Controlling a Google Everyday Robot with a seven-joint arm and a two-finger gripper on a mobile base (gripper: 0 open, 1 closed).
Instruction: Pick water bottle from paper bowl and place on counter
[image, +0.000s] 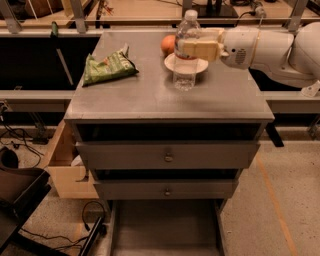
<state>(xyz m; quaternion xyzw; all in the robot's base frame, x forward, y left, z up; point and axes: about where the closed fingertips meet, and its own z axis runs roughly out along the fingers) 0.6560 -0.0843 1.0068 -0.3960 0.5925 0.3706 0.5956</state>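
Cabinet front: two knobbed drawers (167, 156) face the near side, below the work surface.
Counter (145, 97): flat grey top, with bare space on its near half and to the left of the bottle.
Water bottle (184, 75): upright, out of the bowl, its base at or just above the counter, immediately on the near side of the bowl. Whether it fully rests there cannot be told.
Step in hand: judged to be the set-down, with most of the task done.
Doing it well: keep the bottle vertical and settle its base flat on bare metal, off the bowl's rim. Part the fingers only once its weight is down, then back away to the right without brushing the tall, tippy bottle.
Gripper (192, 49): reaching in from the right and clamped on the bottle's upper body below the cap, one tan finger (205, 49) lying across its front.
Paper bowl (201, 65): just behind the bottle, appearing empty.
Green bag (106, 67): left side, well apart from the bottle.
Orange fruit (168, 44): beyond the bowl, to its far left.
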